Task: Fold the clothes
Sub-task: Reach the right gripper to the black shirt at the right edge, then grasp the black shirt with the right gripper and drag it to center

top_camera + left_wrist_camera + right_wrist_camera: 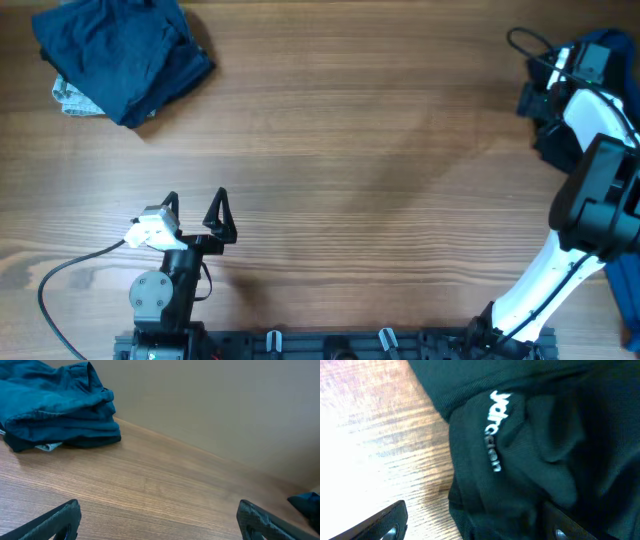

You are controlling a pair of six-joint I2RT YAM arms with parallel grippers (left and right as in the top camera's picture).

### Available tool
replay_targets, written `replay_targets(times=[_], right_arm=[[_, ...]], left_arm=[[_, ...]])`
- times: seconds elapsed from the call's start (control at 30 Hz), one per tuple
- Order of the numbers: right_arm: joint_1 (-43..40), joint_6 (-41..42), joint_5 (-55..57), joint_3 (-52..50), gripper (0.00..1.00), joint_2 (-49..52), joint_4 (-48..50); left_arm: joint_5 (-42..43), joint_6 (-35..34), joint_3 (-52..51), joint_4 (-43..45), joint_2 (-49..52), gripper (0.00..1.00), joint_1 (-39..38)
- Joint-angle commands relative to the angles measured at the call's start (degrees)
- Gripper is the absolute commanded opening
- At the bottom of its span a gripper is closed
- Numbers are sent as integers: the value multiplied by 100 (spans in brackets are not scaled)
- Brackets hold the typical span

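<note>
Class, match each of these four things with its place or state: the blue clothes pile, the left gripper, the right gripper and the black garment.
Things:
1. blue clothes pile
2. left gripper
3. right gripper
4. black garment

Places or states:
A. bears white lettering
B. lies bunched at the top left of the overhead view
C. jaws open above bare table
D. jaws open, close over dark fabric at the right edge

Pairs: 1-B, 2-C, 3-D, 4-A
</note>
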Motion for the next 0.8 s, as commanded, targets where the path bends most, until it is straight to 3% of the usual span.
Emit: replay_targets(times=[0.0,0.1,0.2,0.3,0.53,0.67,0.77], right_arm=[[2,-166,317,107,87,120,37],[-2,-177,319,107,80,120,37],[-2,-251,317,107,60,120,61],[-2,-280,369,107,51,120,39],[-72,-293,402,20,53,120,55],[-87,-293,400,15,47,120,55],[-87,-295,400,-7,48,120,59]], left_arm=[[-35,92,-26,-31,-42,100,44],[-35,90,-26,-31,-42,100,44],[-35,92,-26,-31,-42,100,44],[-35,92,-26,-31,-42,100,44],[-35,90,-26,-31,-42,100,44],[-35,90,-26,-31,-42,100,44],[-35,90,-26,-31,-42,100,44]])
